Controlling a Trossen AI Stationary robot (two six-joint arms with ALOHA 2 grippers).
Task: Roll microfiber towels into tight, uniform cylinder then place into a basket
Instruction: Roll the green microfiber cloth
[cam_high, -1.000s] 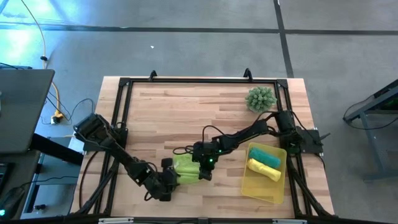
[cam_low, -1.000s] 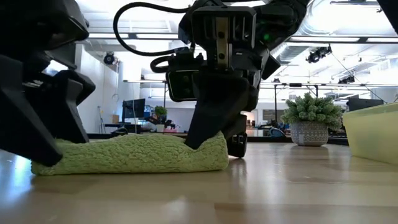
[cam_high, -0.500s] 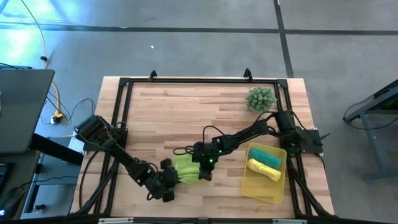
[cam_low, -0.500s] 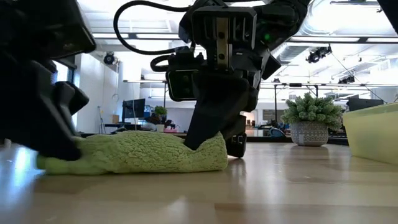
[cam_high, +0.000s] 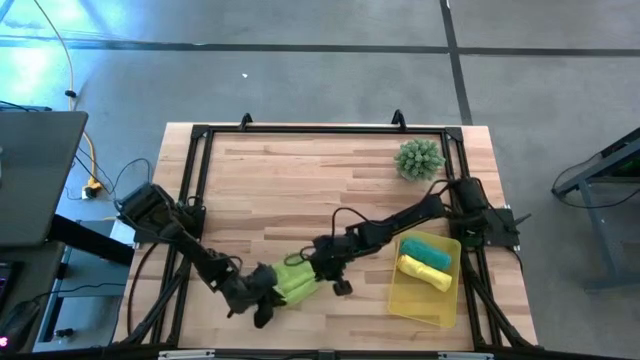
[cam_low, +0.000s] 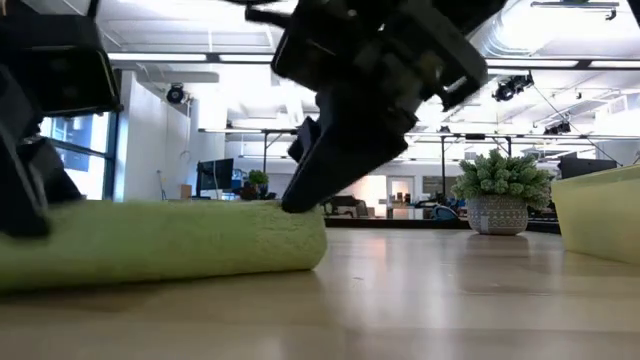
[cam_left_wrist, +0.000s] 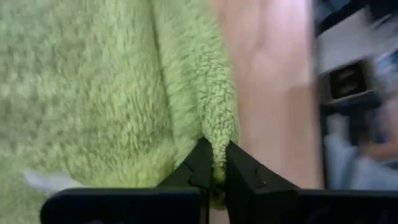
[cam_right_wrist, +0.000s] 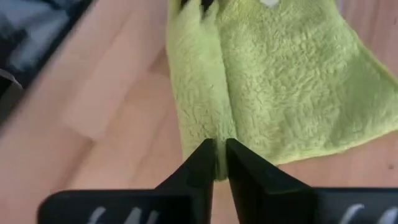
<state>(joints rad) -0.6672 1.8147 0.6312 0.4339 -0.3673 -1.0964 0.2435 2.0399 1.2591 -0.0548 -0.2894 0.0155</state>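
Note:
The lime green towel (cam_high: 294, 278) lies slantwise near the table's front edge, one long edge rolled and the rest spread flat (cam_right_wrist: 292, 93). My left gripper (cam_high: 262, 297) is shut on its near-left end, and my right gripper (cam_high: 326, 268) is shut on its far-right end. In the low view the towel (cam_low: 160, 245) stretches between the left gripper (cam_low: 25, 190) and the right gripper (cam_low: 315, 185). The yellow basket (cam_high: 415, 303) at the right holds a rolled teal towel (cam_high: 426, 252) and a rolled yellow towel (cam_high: 424, 271). My left gripper pinches a thick folded edge of the lime towel (cam_left_wrist: 216, 152) between its two fingers at the towel's near-left end, slanting down. The towel's underside rests on the table. My right gripper pinches the end of the rolled edge (cam_right_wrist: 217, 144) between its two fingers, slanting down from the far right. That end sits low over the wood.
A spiky green plant in a pot (cam_high: 419, 158) stands at the far right of the table. A black frame (cam_high: 300, 130) runs round the table's edges. Bare wood (cam_high: 290, 190) stretches behind the towel.
My left gripper has shut on the towel's left end and rolled about its wrist. My right gripper has rolled too and risen a little. The towel has swung from lying along the table to slanting, and its left end has come toward the near edge.

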